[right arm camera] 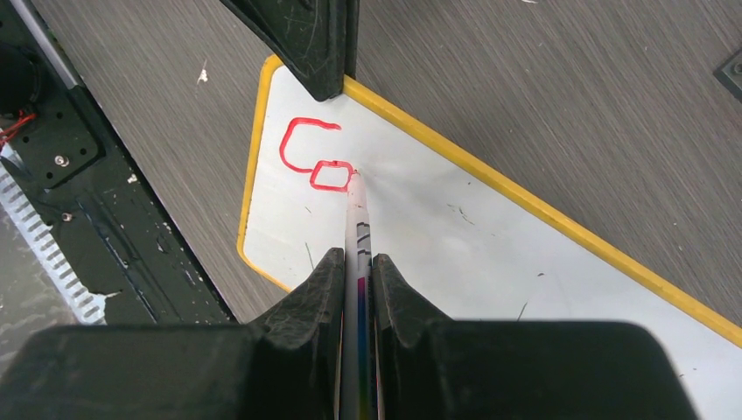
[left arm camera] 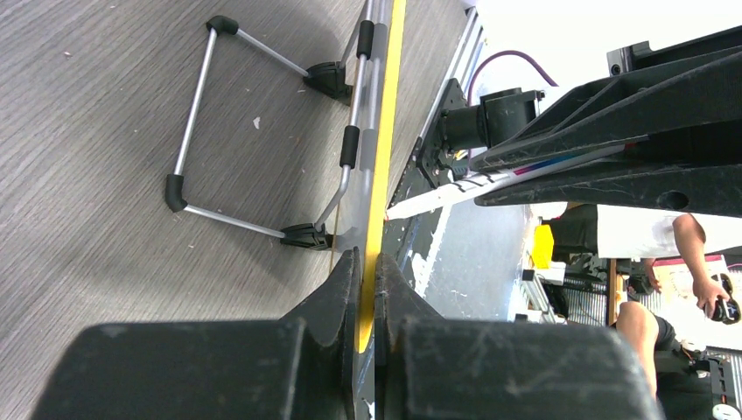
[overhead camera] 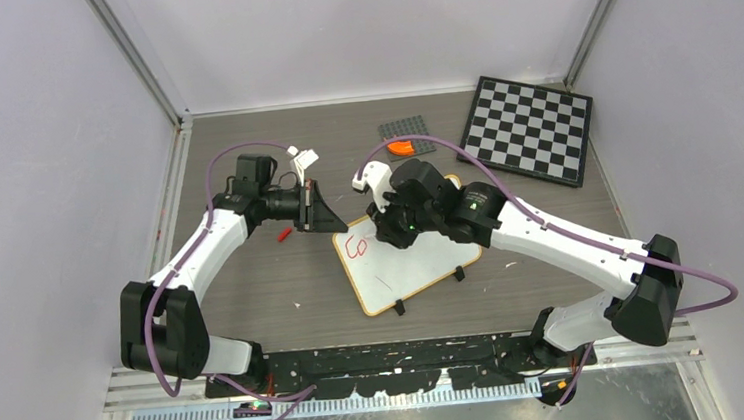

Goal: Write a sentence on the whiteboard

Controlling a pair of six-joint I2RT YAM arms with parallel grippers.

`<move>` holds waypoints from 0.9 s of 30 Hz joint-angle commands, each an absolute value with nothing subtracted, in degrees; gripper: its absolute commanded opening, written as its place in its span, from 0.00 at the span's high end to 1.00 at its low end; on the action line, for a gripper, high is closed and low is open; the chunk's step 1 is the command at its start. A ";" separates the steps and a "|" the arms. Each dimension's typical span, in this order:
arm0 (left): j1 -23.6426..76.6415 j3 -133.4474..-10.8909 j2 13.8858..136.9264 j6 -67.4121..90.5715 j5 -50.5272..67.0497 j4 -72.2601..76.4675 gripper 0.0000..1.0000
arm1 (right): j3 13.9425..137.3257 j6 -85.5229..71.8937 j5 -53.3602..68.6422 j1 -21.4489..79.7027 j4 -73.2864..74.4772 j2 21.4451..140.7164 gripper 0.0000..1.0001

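Whiteboard (overhead camera: 422, 261) bears two red letters (right arm camera: 317, 157), one marker (right arm camera: 358, 232) touching the second.

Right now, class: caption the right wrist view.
Right gripper holds marker at red "Co" on whiteboard; left gripper clamps frame.

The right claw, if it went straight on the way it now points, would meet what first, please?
Probably the whiteboard: the right claw aims its marker down at the white face, tip apparently touching beside the red letters.

Chequered board (overhead camera: 532, 129) behind the whiteboard (overhead camera: 414, 265)
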State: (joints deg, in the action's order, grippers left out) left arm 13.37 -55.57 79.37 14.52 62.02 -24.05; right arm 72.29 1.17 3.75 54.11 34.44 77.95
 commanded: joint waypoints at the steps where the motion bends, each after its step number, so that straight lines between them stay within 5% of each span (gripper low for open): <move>1: 13.11 -55.72 79.92 14.85 59.67 -24.02 1.00 | 71.82 1.68 1.75 53.68 33.10 76.38 1.00; 27: 13.10 -55.65 80.10 14.84 59.50 -23.91 1.00 | 69.63 1.93 0.24 52.20 32.54 76.42 1.00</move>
